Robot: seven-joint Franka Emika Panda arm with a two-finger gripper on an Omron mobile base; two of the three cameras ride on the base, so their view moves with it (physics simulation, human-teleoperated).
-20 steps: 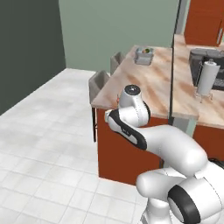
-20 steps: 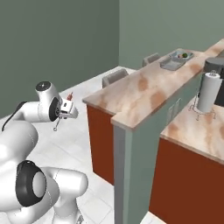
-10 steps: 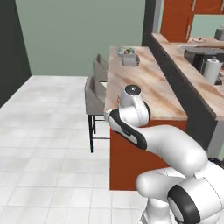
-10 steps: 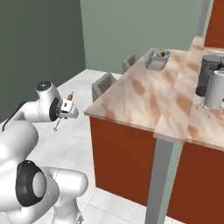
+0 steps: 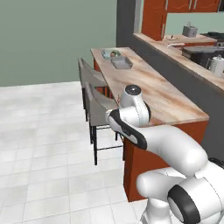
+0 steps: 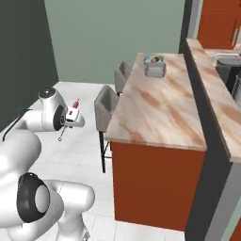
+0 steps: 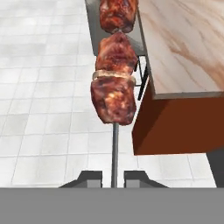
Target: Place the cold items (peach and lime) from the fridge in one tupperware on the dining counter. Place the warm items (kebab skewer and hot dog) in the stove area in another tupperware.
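The hand (image 7: 113, 176) was clenched on the kebab skewer (image 7: 114, 83), held over the tiled floor (image 7: 43, 109) beside the table (image 6: 160, 108), with grey stools (image 6: 107, 104) tucked along its left edge.

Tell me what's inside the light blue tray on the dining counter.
The light blue tray holds a dark green lime. The grey tray in front covers its near side; anything else inside can't be made out.

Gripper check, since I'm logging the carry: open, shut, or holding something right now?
Gripper: shut on the kebab skewer, gripped by its thin stick.
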